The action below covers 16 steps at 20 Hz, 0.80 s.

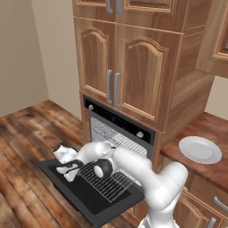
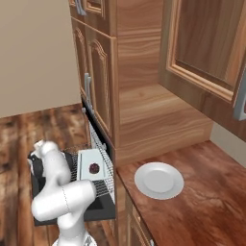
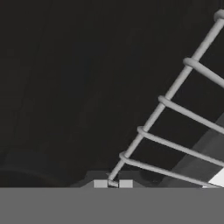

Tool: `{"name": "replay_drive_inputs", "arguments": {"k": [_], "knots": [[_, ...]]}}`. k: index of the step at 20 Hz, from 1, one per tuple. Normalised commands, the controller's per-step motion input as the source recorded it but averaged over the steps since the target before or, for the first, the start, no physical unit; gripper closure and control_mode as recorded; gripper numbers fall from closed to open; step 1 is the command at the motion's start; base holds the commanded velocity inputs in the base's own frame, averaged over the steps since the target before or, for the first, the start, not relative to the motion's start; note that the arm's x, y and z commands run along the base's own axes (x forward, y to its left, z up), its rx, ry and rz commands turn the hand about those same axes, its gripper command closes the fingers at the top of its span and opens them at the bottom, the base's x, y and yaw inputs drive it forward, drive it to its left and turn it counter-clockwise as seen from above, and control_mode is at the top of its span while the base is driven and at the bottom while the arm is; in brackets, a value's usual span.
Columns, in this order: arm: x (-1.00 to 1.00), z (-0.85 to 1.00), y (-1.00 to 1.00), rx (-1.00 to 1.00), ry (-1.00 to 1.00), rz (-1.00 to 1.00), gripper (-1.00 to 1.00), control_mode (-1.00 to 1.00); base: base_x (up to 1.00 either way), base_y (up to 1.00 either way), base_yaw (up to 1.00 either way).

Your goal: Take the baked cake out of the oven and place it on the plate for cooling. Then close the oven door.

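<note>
One baked cake (image 2: 93,167) sits on one pale tray (image 2: 89,161); one plate (image 2: 159,180) rests on the surface (image 2: 202,182). The gripper (image 3: 113,183) has its jaws pinching one wire rack (image 3: 170,94) edge.

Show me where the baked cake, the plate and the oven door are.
baked cake (image 2: 94,168), right base view, its dark top.
plate (image 1: 200,149), left base view, its flat centre.
oven door (image 1: 84,201), left base view, bare black panel near the front edge.

Lowered flat black oven door (image 1: 75,196) and pulled-out grey wire rack (image 1: 109,180) project before the black built-in oven (image 1: 118,129) cavity. Closed arched wooden cabinet doors (image 1: 120,71) overhang it. Bare wooden tabletop (image 2: 202,192) surrounds the round white plate (image 2: 159,180).
</note>
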Motion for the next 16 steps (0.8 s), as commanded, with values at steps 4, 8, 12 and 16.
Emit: {"name": "replay_drive_inputs", "arguments": {"k": [4,8,12,16], "knots": [[-0.58,0.0,0.93,0.0,0.13,0.0,1.0,-1.0,0.0,0.0,0.0],[-0.69,0.0,0.83,0.0,0.02,0.0,-1.0,-1.0,0.0,0.0,0.0],[-0.84,0.45,0.27,0.0,-0.12,-0.03,-1.0,-1.0,0.0,0.0,0.0],[-0.86,0.99,-0.15,0.0,-0.4,-0.06,-1.0,-1.0,0.0,0.0,0.0]]}}
